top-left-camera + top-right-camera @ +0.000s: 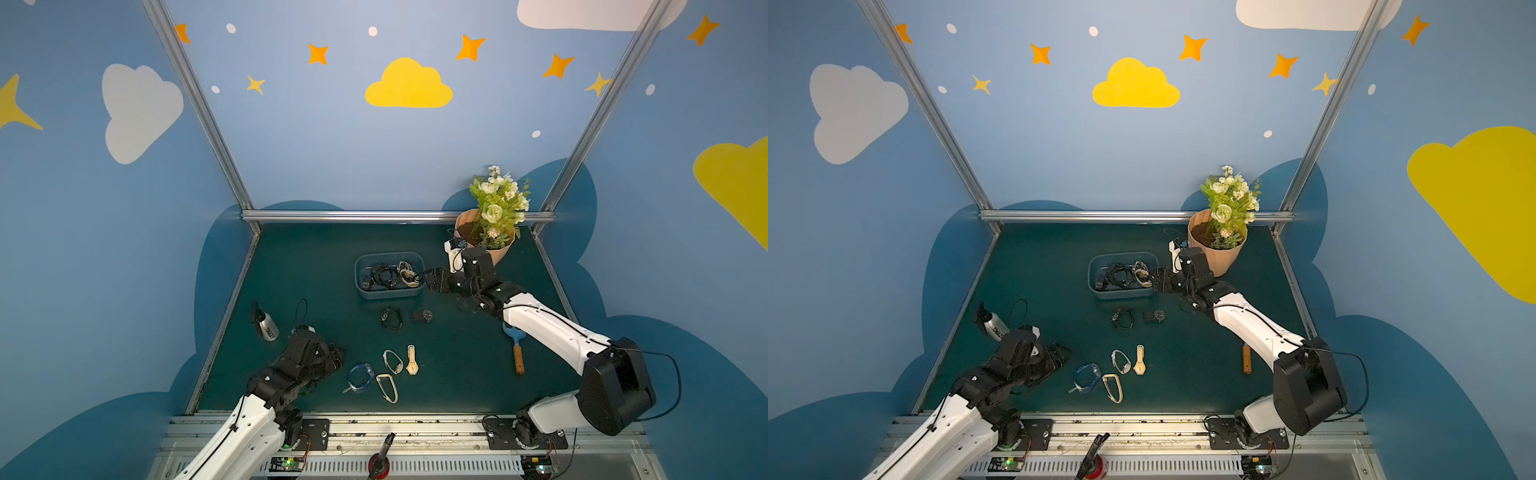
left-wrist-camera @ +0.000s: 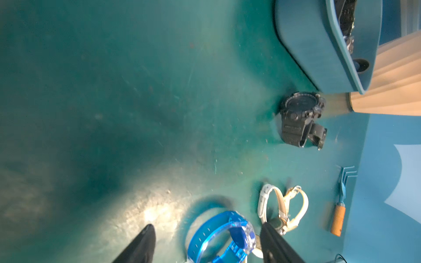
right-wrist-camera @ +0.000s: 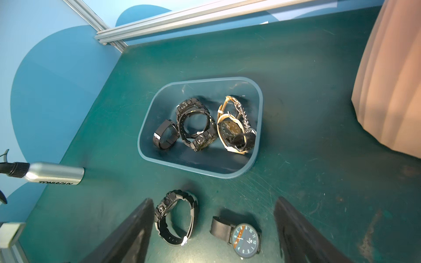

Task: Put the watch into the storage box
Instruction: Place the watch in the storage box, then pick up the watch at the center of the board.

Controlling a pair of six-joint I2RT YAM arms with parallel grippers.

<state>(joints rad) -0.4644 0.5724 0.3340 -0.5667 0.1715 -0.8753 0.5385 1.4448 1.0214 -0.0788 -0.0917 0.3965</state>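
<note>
The blue-grey storage box (image 1: 388, 296) (image 3: 200, 171) sits mid-table and holds several watches. My right gripper (image 1: 424, 276) (image 3: 214, 200) hovers open at the box's right end with nothing between its fingers. Below it on the mat lie a chunky black watch (image 3: 175, 220) (image 1: 391, 318) and a dark watch with a blue face (image 3: 243, 236) (image 1: 423, 316). My left gripper (image 1: 340, 357) (image 2: 207, 228) is low at the front left and open. Its fingers are still short of a clear blue watch (image 2: 221, 236) (image 1: 360, 377). White (image 1: 392, 360) and cream (image 1: 411, 360) watches lie just beyond.
A peach flowerpot (image 1: 494, 249) with flowers stands at the back right, close behind my right wrist. A silver spray bottle (image 1: 266, 324) lies by the left edge. A small blue rake with a wooden handle (image 1: 517, 353) lies under my right arm. A cream loop (image 1: 387, 387) lies near the front.
</note>
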